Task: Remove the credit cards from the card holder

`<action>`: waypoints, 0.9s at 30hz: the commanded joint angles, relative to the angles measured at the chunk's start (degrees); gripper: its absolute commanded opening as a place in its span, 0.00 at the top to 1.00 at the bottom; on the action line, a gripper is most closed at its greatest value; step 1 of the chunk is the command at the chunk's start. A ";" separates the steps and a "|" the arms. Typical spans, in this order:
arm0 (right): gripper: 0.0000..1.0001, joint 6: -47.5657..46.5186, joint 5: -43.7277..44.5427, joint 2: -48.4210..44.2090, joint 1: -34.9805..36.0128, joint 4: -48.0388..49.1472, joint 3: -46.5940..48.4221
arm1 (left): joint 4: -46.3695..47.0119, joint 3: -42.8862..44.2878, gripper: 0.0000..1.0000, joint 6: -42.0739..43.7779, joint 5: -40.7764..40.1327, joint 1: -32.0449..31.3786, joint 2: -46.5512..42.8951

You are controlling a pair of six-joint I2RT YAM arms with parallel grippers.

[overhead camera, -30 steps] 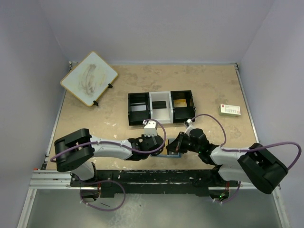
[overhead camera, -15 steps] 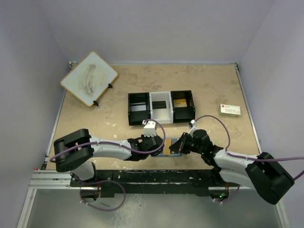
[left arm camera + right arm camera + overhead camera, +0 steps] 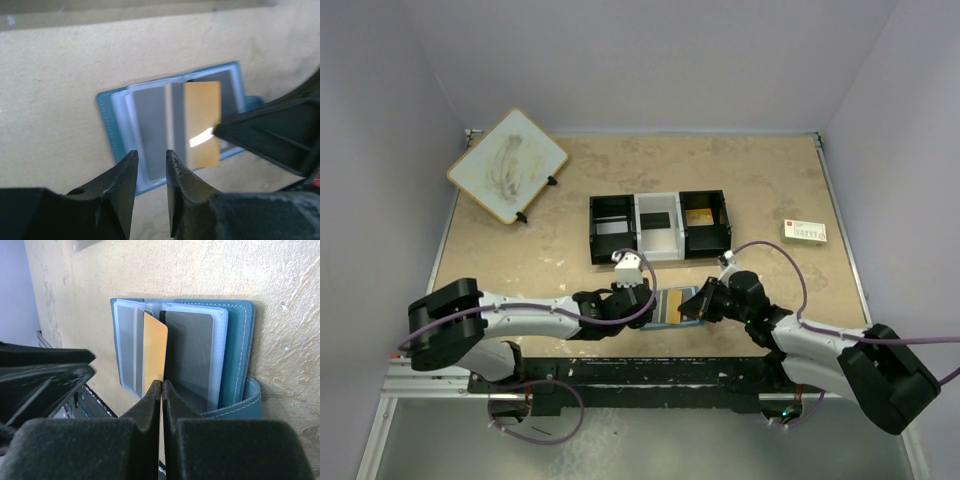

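Left arm has risen a little since the earlier frame, still at the card holder (image 3: 240, 347); the right arm has dropped lower. The holder lies open and flat on the table (image 3: 770, 180) near the front edge, between the two tools and in front of the three-compartment tray (image 3: 612, 200). Left tool (image 3: 151, 155): jaws slightly apart, nothing between them, tips at the holder's edge; can't tell if they touch it. Right tool (image 3: 161, 385): closed, pinching the edge of a gold card (image 3: 155, 347) that stands up out of the holder's middle sleeves. Grey cards (image 3: 192, 352) sit in the clear sleeves on either side of it.
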 commanded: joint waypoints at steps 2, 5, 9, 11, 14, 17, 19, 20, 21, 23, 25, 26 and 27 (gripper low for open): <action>0.99 -1.46 -0.19 1.00 -0.37 1.10 0.66 | 13.24 0.17 0.71 1.54 2.41 -0.14 -2.67; 0.99 -1.20 0.62 0.70 -0.35 0.86 0.69 | 15.36 1.49 0.71 2.79 3.54 0.47 1.27; 0.99 -0.71 0.83 -0.22 -0.38 0.61 0.48 | 13.78 1.98 0.75 0.38 2.95 0.91 6.65; 0.99 -0.71 0.25 -0.66 -0.33 0.61 0.30 | 17.13 0.01 0.77 -0.85 3.78 0.93 8.11; 0.98 -0.22 -0.20 -1.32 -0.27 0.82 -0.07 | 19.32 -1.62 0.80 -2.44 4.62 0.93 9.48; 0.97 -0.21 -0.23 -2.11 -0.38 0.20 0.17 | 15.04 -2.43 0.84 -4.92 1.67 0.60 8.56; 0.95 -0.06 -0.30 -2.43 -0.33 0.36 0.22 | 15.15 -4.68 0.85 -5.82 0.64 0.49 5.81; 0.94 0.16 -0.50 -2.39 -0.38 0.85 0.22 | 15.85 -5.78 0.85 -5.99 0.71 0.49 4.71; 0.93 0.41 -0.76 -2.19 -0.30 1.56 0.22 | 16.08 -6.48 0.85 -6.00 0.97 0.49 3.93; 0.90 0.62 -1.28 -1.28 -0.31 2.78 0.62 | 15.02 -6.70 0.85 -5.55 1.28 0.54 3.39; 0.88 0.50 -1.65 0.16 -0.33 4.47 1.24 | 14.08 -6.20 0.86 -4.75 1.80 0.49 3.91; 0.87 0.52 -1.78 1.09 -0.34 5.51 1.62 | 13.85 -5.85 0.86 -4.50 1.99 0.49 4.38; 0.87 0.52 -2.17 2.25 -0.39 6.48 1.89 | 14.00 -5.65 0.87 -4.44 2.08 0.54 4.89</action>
